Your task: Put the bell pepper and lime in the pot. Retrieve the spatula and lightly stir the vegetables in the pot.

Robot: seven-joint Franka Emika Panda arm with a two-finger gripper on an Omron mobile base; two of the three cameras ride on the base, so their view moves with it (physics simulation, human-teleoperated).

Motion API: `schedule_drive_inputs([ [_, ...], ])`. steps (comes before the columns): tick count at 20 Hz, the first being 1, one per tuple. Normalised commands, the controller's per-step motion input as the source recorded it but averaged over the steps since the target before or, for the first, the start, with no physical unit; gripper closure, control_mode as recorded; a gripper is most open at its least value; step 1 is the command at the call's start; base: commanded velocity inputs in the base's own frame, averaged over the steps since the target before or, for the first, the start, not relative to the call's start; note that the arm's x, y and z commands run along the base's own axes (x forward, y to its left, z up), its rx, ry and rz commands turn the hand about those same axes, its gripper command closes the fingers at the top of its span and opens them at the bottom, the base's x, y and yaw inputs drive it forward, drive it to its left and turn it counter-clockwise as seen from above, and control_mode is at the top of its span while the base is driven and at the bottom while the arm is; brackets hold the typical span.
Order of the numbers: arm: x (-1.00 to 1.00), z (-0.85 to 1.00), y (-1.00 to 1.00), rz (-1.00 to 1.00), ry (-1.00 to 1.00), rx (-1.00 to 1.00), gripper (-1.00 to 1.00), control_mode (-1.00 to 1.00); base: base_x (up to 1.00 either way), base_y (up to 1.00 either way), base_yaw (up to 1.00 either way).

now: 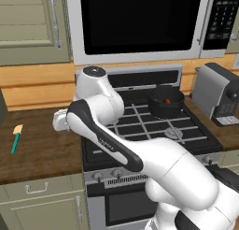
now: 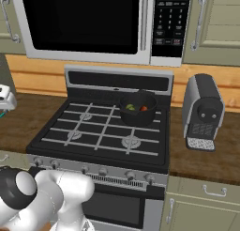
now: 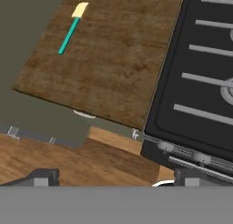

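The black pot (image 1: 163,111) (image 2: 137,118) stands on the stove's back right burner. Inside it lie the red-orange bell pepper (image 1: 166,101) (image 2: 143,108) and the green lime (image 2: 131,107). The spatula (image 1: 17,138) (image 3: 70,29), teal-handled with a cream blade, lies flat on the wooden counter left of the stove. My gripper (image 3: 116,178) hangs open above the counter's front edge, near the stove's left side, with nothing between its fingers. The spatula lies well apart from it, further left along the counter.
The stove (image 1: 154,126) (image 3: 195,82) has black grates and front knobs. A grey coffee machine (image 1: 219,93) (image 2: 202,110) stands on the right counter. A microwave (image 1: 140,18) hangs above the stove. Cabinets with drawer handles sit below the left counter (image 1: 42,149).
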Motion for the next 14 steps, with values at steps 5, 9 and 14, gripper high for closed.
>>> schedule_drive_inputs([
  [5,0.08,-0.10,-0.02,-0.07,0.00,-0.05,-1.00,-1.00,0.00,0.00,0.00],
  [9,0.00,-0.24,-0.24,-0.15,0.00,-0.04,-1.00,-1.00,0.00,0.00,0.00],
  [14,0.00,-0.25,-0.09,-0.07,0.00,-0.01,-1.00,-1.00,0.00,0.00,0.00],
])
